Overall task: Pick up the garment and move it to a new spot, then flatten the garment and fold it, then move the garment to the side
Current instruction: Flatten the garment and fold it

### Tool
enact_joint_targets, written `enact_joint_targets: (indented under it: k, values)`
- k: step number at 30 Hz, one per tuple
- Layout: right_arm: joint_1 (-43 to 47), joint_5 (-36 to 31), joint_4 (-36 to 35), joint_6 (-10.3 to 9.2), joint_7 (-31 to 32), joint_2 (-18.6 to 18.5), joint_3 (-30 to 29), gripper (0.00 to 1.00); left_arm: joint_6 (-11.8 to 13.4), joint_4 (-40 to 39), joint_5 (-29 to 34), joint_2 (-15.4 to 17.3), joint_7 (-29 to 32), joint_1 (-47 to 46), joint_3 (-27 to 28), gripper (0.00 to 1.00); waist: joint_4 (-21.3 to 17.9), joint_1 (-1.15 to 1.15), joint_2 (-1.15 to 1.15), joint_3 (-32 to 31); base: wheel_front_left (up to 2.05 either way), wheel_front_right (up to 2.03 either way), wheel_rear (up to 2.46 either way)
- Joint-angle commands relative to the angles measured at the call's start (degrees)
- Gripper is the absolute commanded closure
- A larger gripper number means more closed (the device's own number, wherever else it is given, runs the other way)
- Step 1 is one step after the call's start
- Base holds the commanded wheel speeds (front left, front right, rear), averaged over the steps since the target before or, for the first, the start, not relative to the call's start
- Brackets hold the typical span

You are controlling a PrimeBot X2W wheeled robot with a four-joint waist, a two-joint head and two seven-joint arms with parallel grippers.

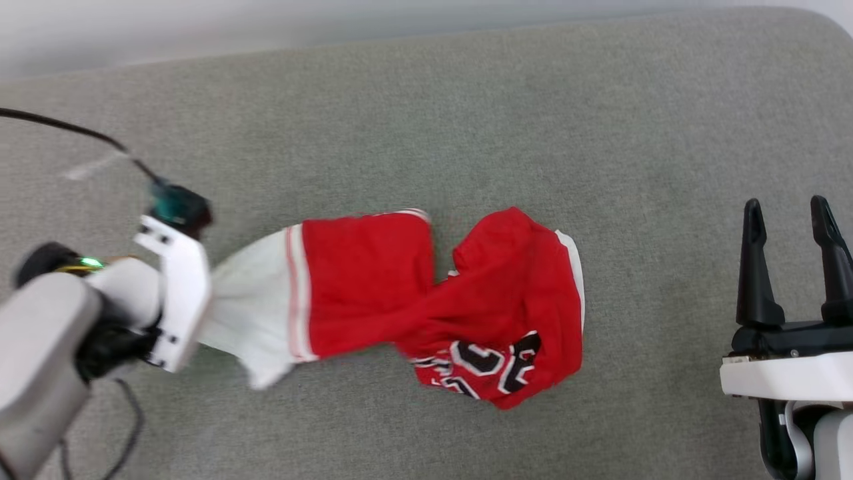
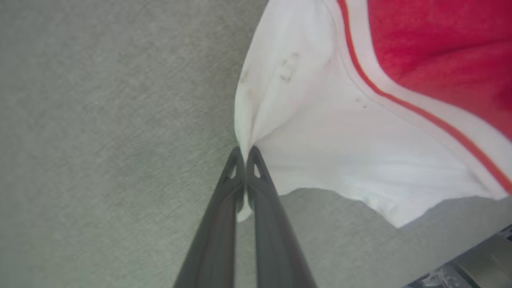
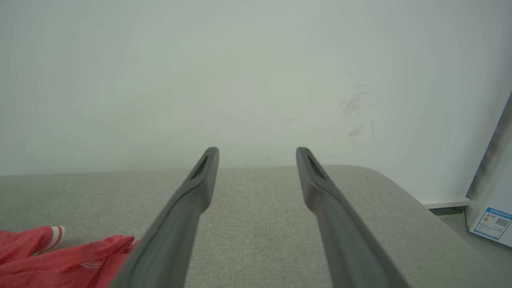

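two fingers of the left gripper [image 2: 245,153] pinch a white sleeve of the garment [image 1: 363,280], which lies crumpled on the surface [image 1: 466,100], likely to drag it to a new spot; the right gripper [image 1: 786,207] hangs well apart, fingers spread.

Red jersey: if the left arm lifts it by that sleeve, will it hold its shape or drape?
Probably floppy: the red jersey lies crumpled and twisted, and its white sleeve puckers where the left gripper pinches it. Likely light; the thin fabric should drag, not roll.

Wide-spread right claw [image 3: 257,152], garment [image 3: 44,260] lower left
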Motion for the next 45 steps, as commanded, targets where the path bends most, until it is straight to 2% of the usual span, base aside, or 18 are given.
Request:
enact_joint_targets:
  k: [1, 5, 8, 11, 14, 15, 16, 24, 28, 32, 39, 42, 45]
  values:
    - [0.59, -0.28, -0.04, -0.02, -0.11, 0.10, -0.14, 0.00, 0.49, 0.28, 0.37, 0.90, -0.47, -0.49, 0.54, 1.00, 0.50, 0.00, 0.00, -0.71, 0.00, 0.00, 0.00]
    - [1.44, -0.39, -0.15, -0.02, -0.11, 0.24, -0.68, 0.00, 2.17, 2.23, -0.60, 5.07, -2.99, 1.89, 3.45, 1.00, 0.77, 0.00, 0.00, -1.38, 0.00, 0.00, 0.00]
    - [1.84, -0.53, -0.12, -0.02, -0.11, 0.33, -0.84, 0.00, 3.29, 4.30, -1.37, 7.05, -4.15, 3.77, 4.66, 1.00, 0.62, 0.00, 0.00, -1.42, 0.00, 0.00, 0.00]
    - [2.04, -0.85, 0.11, -0.02, -0.11, 0.42, -0.68, 0.00, 4.38, 6.72, -2.54, 7.16, -5.03, 6.23, 5.07, 1.00, 0.35, 0.00, 0.00, -1.24, 0.00, 0.00, 0.00]
    - [1.99, -1.02, 0.36, -0.02, -0.11, 0.41, -0.30, 0.00, 5.18, 8.46, -3.31, 5.87, -6.80, 7.79, 5.34, 1.00, 0.10, 0.00, 0.00, -1.20, 0.00, 0.00, 0.00]
    - [2.03, -1.04, 0.44, -0.02, -0.11, 0.38, -0.27, 0.00, 5.57, 8.83, -2.95, 5.39, -8.00, 7.91, 5.44, 0.06, 0.09, 0.00, 0.00, -1.32, 0.00, 0.00, 0.00]
    - [2.14, -1.05, 0.50, -0.02, -0.11, 0.32, -0.26, 0.00, 5.62, 9.10, -2.68, 4.84, -8.91, 7.95, 5.38, 0.00, 0.10, 0.00, 0.00, -1.49, 0.00, 0.00, 0.00]
    - [2.99, -1.44, 0.56, -0.02, -0.11, -0.24, -0.55, 0.00, 4.08, 3.78, 2.53, 4.00, -13.01, -0.26, 5.08, 0.00, 0.22, 0.00, 0.00, -3.54, 0.00, 0.00, 0.00]
    - [3.19, -1.42, 0.20, -0.02, -0.11, -0.19, -0.43, 0.00, 2.95, -1.33, 2.36, 1.17, -11.94, -6.11, 5.07, 0.00, 0.12, 0.00, 0.00, -3.74, 0.00, 0.00, 0.00]
    - [2.23, -1.52, 0.00, -0.02, -0.11, -0.37, 0.51, 0.00, 1.89, -4.45, 0.88, -3.48, -7.86, -11.93, 3.19, 0.00, -0.72, 0.00, 0.00, -2.72, 0.00, 0.00, 0.00]
    - [-0.02, -1.94, 0.00, -0.02, -0.11, -0.63, 2.21, 0.00, 0.53, -5.83, -3.29, -11.18, 2.32, -18.87, -3.25, 0.00, -3.62, 0.00, 0.00, 0.81, 0.00, 0.00, 0.00]
    - [-0.66, -1.70, 0.16, -0.02, -0.11, -0.39, 2.17, 0.00, 0.12, -5.62, -4.46, -12.97, 6.12, -20.48, -7.05, 0.00, -4.83, 0.00, 0.00, 2.43, 0.00, 0.00, 0.00]
    - [-1.45, -1.46, 0.30, -0.02, -0.11, -0.13, 2.27, 0.00, 0.14, -5.21, -5.44, -13.07, 9.43, -20.98, -11.56, 0.00, -5.85, 0.00, 0.00, 3.83, 0.00, 0.00, 0.00]
